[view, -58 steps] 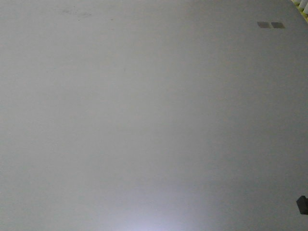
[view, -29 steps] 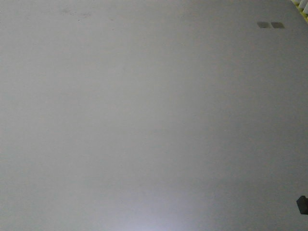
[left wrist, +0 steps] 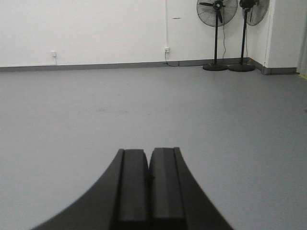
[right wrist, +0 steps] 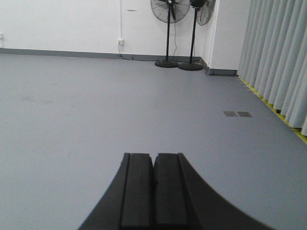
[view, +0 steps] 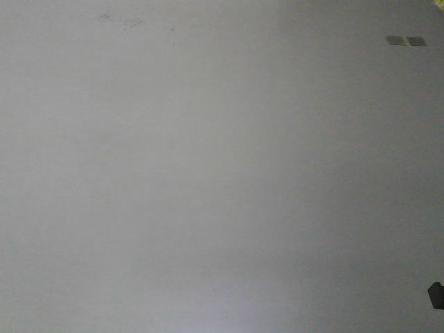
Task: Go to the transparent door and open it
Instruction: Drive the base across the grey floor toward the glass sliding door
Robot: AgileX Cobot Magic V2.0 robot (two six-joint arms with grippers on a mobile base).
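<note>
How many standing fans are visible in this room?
2. Both stand at the far wall: the left fan, and the right fan next to it, nearer the corner. Others may be out of view.

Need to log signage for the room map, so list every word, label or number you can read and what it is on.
None: no view shows readable text.
Blank: the wall, fans, wall sockets, floor, its two dark plates, curtain, left hand, right hand.
A small dark mark high on the wall is too small to read.
</note>
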